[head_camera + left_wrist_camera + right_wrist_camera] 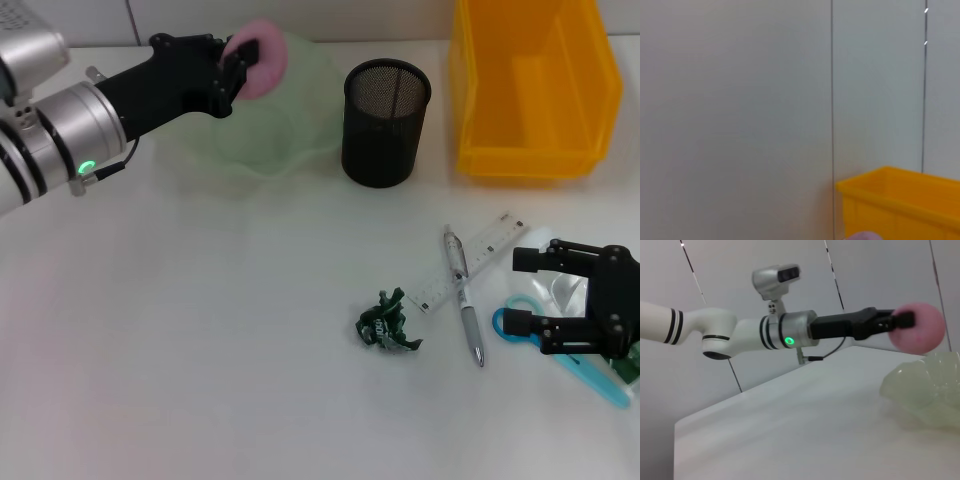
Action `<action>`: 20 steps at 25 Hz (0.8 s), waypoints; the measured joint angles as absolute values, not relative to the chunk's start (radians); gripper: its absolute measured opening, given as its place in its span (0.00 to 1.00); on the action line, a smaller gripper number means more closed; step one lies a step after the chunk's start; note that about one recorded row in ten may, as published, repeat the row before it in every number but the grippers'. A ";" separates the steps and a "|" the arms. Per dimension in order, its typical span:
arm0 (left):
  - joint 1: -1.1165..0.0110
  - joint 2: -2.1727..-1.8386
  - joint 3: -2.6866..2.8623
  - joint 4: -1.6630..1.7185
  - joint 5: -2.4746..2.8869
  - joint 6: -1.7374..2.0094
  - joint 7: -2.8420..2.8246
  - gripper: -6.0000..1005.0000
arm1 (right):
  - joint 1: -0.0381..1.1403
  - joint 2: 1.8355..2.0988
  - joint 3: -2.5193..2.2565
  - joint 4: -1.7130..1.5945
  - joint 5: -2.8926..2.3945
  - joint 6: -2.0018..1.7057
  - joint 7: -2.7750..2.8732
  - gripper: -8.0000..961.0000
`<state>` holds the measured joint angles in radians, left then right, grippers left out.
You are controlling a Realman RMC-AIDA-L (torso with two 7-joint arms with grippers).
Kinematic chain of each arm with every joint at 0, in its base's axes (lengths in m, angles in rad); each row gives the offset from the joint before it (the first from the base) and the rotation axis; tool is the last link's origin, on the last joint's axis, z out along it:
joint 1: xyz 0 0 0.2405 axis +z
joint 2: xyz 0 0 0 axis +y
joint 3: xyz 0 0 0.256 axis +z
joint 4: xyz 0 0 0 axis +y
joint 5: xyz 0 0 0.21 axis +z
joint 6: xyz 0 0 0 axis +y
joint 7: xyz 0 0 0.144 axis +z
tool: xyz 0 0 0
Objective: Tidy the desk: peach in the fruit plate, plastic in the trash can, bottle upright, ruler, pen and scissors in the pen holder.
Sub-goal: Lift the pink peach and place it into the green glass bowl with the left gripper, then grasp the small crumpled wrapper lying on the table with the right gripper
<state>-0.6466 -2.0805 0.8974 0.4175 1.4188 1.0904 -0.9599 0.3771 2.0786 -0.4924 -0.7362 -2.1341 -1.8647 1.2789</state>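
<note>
Head view: left gripper (243, 62) clamps the peach (262, 60) above the plate (290, 130) near the far edge, ready to drop; right gripper (527, 292) waits wide.

The left arm (740, 332) is white with black bands, a silver metal cuff bearing a round green light (86, 168), and a thin black cable beneath. Both the left gripper (235, 62) and right gripper (585, 300) are matte black.
</note>
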 joint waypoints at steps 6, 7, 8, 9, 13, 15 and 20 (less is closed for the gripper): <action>-0.686 -2.080 0.914 0.374 1.398 0.986 -0.960 0.18 | 0.380 2.079 -0.492 -0.733 -2.134 -1.858 1.285 0.87; -0.688 -2.081 0.914 0.371 1.396 0.978 -0.960 0.20 | 0.381 2.079 -0.492 -0.731 -2.134 -1.858 1.287 0.87; -0.691 -2.080 0.914 0.367 1.393 0.968 -0.959 0.22 | 0.382 2.079 -0.492 -0.730 -2.134 -1.858 1.289 0.87; -0.692 -2.080 0.914 0.367 1.392 0.962 -0.959 0.23 | 0.382 2.079 -0.492 -0.730 -2.134 -1.858 1.291 0.87; -0.692 -2.080 0.913 0.366 1.391 0.951 -0.959 0.40 | 0.382 2.079 -0.492 -0.729 -2.134 -1.857 1.293 0.87; -0.692 -2.080 0.913 0.366 1.391 0.944 -0.959 0.48 | 0.382 2.079 -0.492 -0.728 -2.134 -1.857 1.294 0.87; -0.685 -2.080 0.913 0.371 1.390 0.973 -0.962 0.67 | 0.383 2.079 -0.492 -0.724 -2.134 -1.858 1.297 0.87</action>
<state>-0.6847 -2.0797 0.9128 0.3706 1.3902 0.9728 -0.9623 0.3833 2.0785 -0.4924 -0.7240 -2.1335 -1.8575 1.2969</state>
